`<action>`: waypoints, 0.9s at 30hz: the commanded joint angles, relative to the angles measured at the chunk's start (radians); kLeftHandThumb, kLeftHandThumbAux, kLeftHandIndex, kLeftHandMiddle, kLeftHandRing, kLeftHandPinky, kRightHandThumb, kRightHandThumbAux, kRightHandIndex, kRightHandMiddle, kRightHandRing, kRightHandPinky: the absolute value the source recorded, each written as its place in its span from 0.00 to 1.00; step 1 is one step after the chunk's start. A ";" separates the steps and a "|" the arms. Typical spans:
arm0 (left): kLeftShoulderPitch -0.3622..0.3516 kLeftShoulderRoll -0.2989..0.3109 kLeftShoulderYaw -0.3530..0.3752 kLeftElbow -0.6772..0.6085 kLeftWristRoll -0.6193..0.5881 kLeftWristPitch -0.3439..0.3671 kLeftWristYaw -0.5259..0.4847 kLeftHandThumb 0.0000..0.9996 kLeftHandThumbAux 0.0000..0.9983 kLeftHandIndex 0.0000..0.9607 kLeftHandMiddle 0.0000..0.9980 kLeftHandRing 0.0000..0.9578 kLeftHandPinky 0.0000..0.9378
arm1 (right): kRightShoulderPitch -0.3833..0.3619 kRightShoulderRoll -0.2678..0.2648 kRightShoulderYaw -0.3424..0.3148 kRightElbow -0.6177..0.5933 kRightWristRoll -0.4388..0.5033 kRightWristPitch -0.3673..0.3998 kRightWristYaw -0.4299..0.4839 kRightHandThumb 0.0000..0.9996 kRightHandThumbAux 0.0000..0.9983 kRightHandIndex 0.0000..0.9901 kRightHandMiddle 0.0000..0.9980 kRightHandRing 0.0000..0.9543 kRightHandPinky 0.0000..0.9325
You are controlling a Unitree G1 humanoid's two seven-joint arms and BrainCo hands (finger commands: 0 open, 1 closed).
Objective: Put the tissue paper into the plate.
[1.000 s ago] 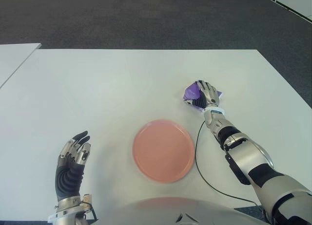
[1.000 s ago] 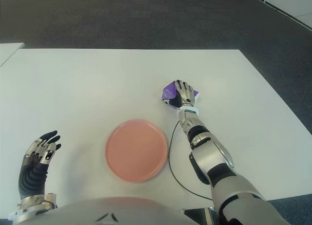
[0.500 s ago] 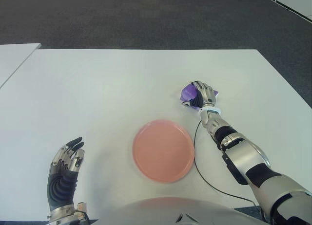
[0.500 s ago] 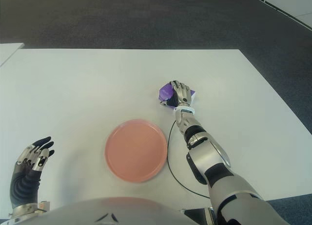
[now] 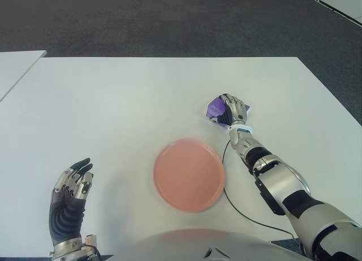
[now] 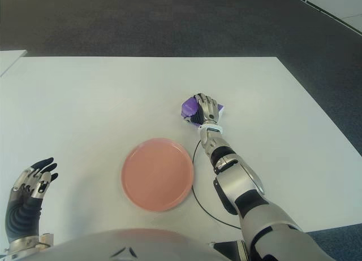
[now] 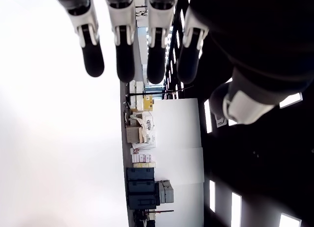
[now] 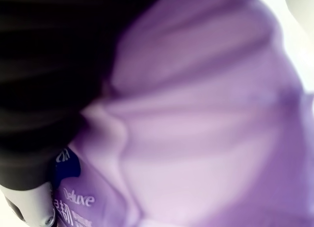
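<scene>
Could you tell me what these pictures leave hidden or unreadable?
- Tissue pack: in the eye views the right hand covers most of it.
- Pack lettering: right wrist view, too close and cut by the edge; only "Deluxe" reads.
- Left hand: its wrist is cut by the bottom edge.
- Plate underside: hidden against the table.

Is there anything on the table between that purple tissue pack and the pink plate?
Nothing visible. The right hand is closed on the tissue pack, and only bare table lies between it and the pink plate. A thin black cable hangs beside the plate's right rim.
</scene>
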 commanded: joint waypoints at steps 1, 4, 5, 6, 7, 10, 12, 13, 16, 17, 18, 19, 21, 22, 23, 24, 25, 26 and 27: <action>0.018 -0.012 -0.002 -0.002 -0.003 0.000 -0.012 0.26 0.55 0.28 0.24 0.25 0.27 | 0.185 0.098 0.022 0.090 0.001 -0.014 0.112 0.70 0.72 0.44 0.78 0.79 0.76; 0.014 -0.012 -0.004 -0.002 -0.001 0.003 -0.011 0.26 0.55 0.29 0.24 0.25 0.27 | 0.184 0.098 0.022 0.090 0.001 -0.015 0.108 0.70 0.72 0.44 0.79 0.80 0.77; 0.011 -0.013 -0.005 -0.002 0.000 0.005 -0.010 0.26 0.55 0.29 0.24 0.25 0.27 | 0.182 0.096 0.021 0.090 0.001 -0.016 0.106 0.70 0.72 0.44 0.79 0.80 0.77; 0.009 -0.013 -0.005 -0.002 0.001 0.007 -0.009 0.26 0.55 0.29 0.24 0.25 0.27 | 0.181 0.094 0.021 0.090 0.001 -0.017 0.105 0.70 0.72 0.44 0.79 0.81 0.77; 0.006 -0.014 -0.007 -0.001 0.002 0.009 -0.008 0.26 0.55 0.29 0.24 0.25 0.27 | 0.178 0.091 0.021 0.090 0.000 -0.017 0.102 0.70 0.72 0.44 0.79 0.81 0.77; 0.000 -0.017 -0.011 0.001 0.009 0.012 -0.005 0.27 0.56 0.29 0.24 0.25 0.27 | 0.172 0.085 0.022 0.091 -0.004 -0.016 0.099 0.70 0.72 0.44 0.80 0.81 0.77; -0.007 -0.021 -0.016 0.004 0.016 0.015 0.000 0.27 0.56 0.29 0.24 0.25 0.28 | 0.169 0.081 0.024 0.091 -0.006 -0.016 0.098 0.70 0.72 0.44 0.80 0.81 0.77; -0.009 -0.023 -0.017 0.004 0.018 0.016 0.001 0.27 0.56 0.29 0.24 0.25 0.28 | 0.168 0.080 0.024 0.091 -0.008 -0.016 0.096 0.70 0.72 0.44 0.80 0.81 0.77; -0.018 -0.028 -0.022 0.008 0.026 0.018 0.003 0.28 0.57 0.29 0.24 0.25 0.28 | 0.165 0.075 0.025 0.091 -0.011 -0.018 0.094 0.70 0.72 0.44 0.80 0.81 0.78; -0.021 -0.029 -0.026 0.009 0.028 0.018 0.003 0.28 0.57 0.29 0.24 0.25 0.28 | 0.156 0.069 0.026 0.089 -0.012 -0.021 0.092 0.70 0.72 0.44 0.80 0.81 0.77; -0.025 -0.031 -0.029 0.011 0.031 0.019 0.004 0.28 0.57 0.29 0.24 0.25 0.28 | 0.149 0.064 0.027 0.088 -0.013 -0.024 0.091 0.70 0.72 0.44 0.80 0.81 0.76; -0.028 -0.033 -0.031 0.012 0.033 0.020 0.004 0.28 0.57 0.29 0.24 0.25 0.28 | 0.139 0.058 0.028 0.086 -0.015 -0.026 0.090 0.70 0.72 0.44 0.80 0.81 0.76; -0.034 -0.035 -0.036 0.017 0.036 0.021 0.005 0.28 0.57 0.29 0.24 0.25 0.28 | 0.122 0.049 0.031 0.085 -0.020 -0.029 0.090 0.70 0.72 0.44 0.80 0.81 0.75; -0.038 -0.036 -0.038 0.020 0.039 0.022 0.007 0.28 0.57 0.29 0.24 0.26 0.28 | 0.113 0.044 0.032 0.085 -0.022 -0.031 0.089 0.70 0.72 0.44 0.80 0.81 0.75; -0.041 -0.035 -0.041 0.023 0.037 0.022 0.005 0.28 0.56 0.29 0.24 0.26 0.28 | 0.097 0.036 0.037 0.080 -0.028 -0.038 0.078 0.70 0.72 0.44 0.79 0.81 0.75; -0.045 -0.034 -0.044 0.025 0.037 0.022 0.005 0.27 0.56 0.29 0.24 0.26 0.29 | 0.085 0.030 0.041 0.077 -0.032 -0.043 0.070 0.70 0.72 0.44 0.79 0.81 0.75; -0.049 -0.033 -0.048 0.029 0.037 0.022 0.004 0.27 0.56 0.29 0.24 0.26 0.29 | 0.075 0.023 0.046 0.073 -0.037 -0.052 0.058 0.70 0.72 0.44 0.79 0.81 0.75; -0.052 -0.033 -0.051 0.032 0.037 0.022 0.004 0.27 0.56 0.29 0.24 0.26 0.29 | 0.068 0.017 0.050 0.072 -0.040 -0.058 0.051 0.70 0.72 0.44 0.79 0.80 0.75; -0.059 -0.032 -0.056 0.038 0.037 0.023 0.003 0.27 0.56 0.29 0.24 0.26 0.29 | 0.061 0.008 0.058 0.070 -0.049 -0.069 0.038 0.70 0.72 0.44 0.79 0.80 0.75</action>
